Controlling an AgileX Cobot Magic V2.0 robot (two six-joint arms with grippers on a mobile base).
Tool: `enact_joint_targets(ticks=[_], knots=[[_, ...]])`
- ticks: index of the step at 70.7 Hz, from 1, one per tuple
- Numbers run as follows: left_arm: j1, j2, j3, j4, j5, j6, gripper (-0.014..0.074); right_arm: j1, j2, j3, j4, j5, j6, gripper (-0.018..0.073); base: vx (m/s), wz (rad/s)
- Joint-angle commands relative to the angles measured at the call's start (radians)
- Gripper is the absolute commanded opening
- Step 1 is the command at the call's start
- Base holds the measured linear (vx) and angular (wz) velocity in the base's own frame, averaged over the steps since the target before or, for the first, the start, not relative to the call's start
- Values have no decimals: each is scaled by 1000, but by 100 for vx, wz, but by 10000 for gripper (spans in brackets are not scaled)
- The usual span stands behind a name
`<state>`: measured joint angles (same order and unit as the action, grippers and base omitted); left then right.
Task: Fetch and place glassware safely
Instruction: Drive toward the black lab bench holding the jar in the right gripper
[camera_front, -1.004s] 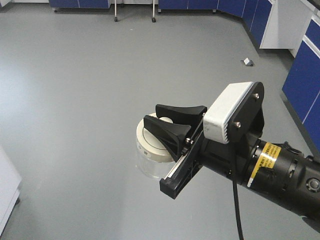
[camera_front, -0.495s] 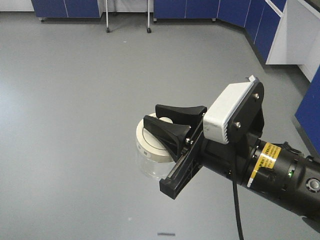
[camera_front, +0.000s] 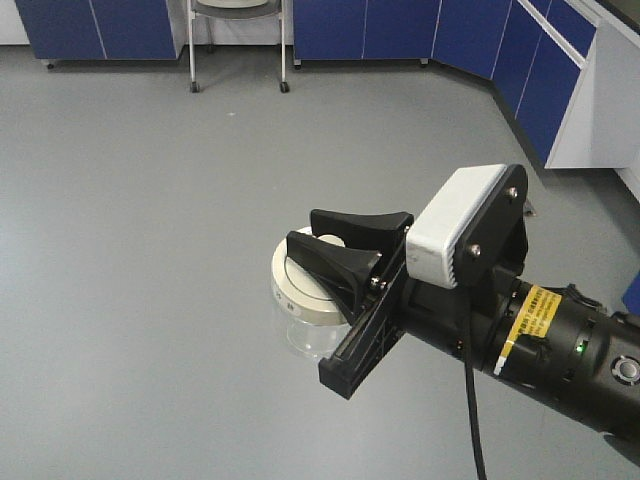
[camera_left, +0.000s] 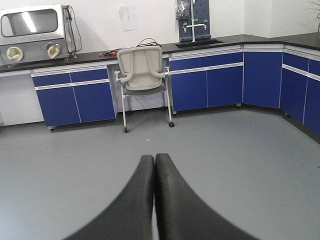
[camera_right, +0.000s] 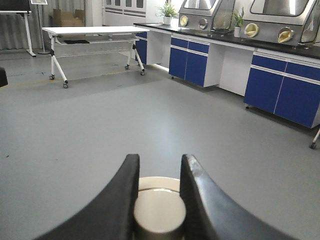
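Note:
The glassware (camera_front: 300, 310) is a small squat clear jar with a round cream-white lid. My right gripper (camera_front: 350, 245) is shut on the lid's central knob and holds the jar in the air above the grey floor. In the right wrist view the knob (camera_right: 159, 212) sits clamped between the two black fingers (camera_right: 200, 195), with the lid's rim showing behind it. My right gripper (camera_right: 160, 165) points toward a lab bench. My left gripper (camera_left: 154, 162) is shut with its fingers pressed together and nothing between them; it does not show in the front view.
Blue cabinets (camera_front: 400, 25) line the far wall and the right side (camera_front: 560, 90). A wheeled chair (camera_left: 144, 75) stands by the counter. A white wheeled table (camera_right: 90, 35) stands at the far left in the right wrist view. Grey floor (camera_front: 150, 200) lies between.
The room has shifted down and outward in the front view, so the base has moved or turned. The right gripper and jar keep the same place in the frame.

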<state>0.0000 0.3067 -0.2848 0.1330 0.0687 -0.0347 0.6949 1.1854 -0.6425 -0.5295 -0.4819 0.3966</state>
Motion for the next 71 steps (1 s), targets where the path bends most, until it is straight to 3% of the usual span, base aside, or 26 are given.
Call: enact_joint_targets(ticks=[1,71], knots=[[-5,8,-26,-4,-69,-11,-7,-2,-29,-32,17,-88,-2,-3,63,-6],[-5,8,-26,-4,-69,-11,-7,-2,-29,-32,17,-85,-2,-3,64,1]])
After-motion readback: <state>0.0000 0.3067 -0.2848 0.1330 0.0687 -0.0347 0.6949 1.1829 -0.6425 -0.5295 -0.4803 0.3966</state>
